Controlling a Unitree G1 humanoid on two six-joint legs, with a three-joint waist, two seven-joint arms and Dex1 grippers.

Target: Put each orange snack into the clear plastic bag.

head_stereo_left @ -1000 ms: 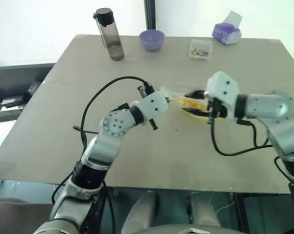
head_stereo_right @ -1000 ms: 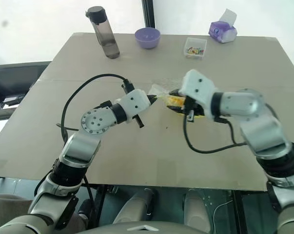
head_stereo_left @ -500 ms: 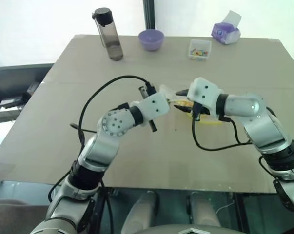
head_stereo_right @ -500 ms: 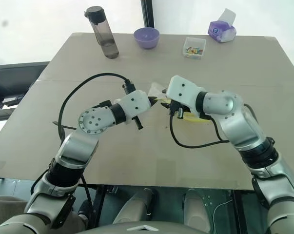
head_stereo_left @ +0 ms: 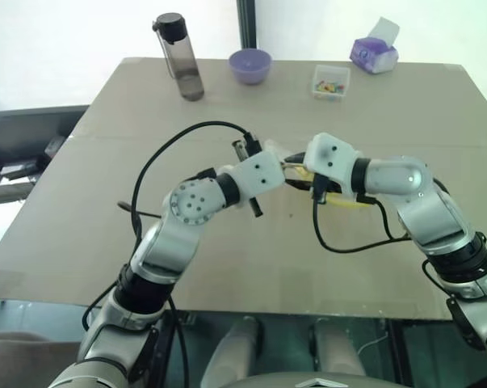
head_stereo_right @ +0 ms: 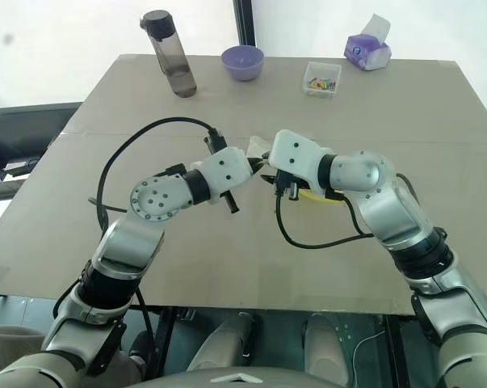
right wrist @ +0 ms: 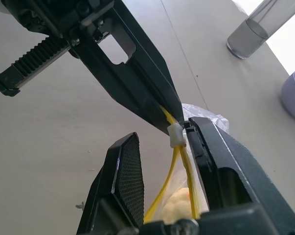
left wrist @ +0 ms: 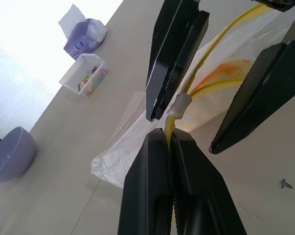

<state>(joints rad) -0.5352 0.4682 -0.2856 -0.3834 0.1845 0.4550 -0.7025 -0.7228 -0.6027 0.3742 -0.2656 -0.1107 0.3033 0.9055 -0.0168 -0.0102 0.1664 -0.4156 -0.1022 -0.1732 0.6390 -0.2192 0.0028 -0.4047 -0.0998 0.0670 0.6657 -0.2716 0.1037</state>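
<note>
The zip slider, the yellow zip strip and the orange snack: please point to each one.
zip slider [right wrist: 176, 135], right wrist view, on its white body.
yellow zip strip [left wrist: 220, 40], left wrist view, on the strip above the slider.
orange snack [right wrist: 177, 201], right wrist view, on its pale top inside the bag.

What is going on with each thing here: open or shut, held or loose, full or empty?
Left gripper: shut on the clear plastic bag's yellow strip.
Right gripper: open, fingers either side of the zip slider.
Clear plastic bag: held off the table, orange snack inside.
Bottle: upright, capped.
Purple bowl: upright.
Small clear box: holds coloured bits.
</note>
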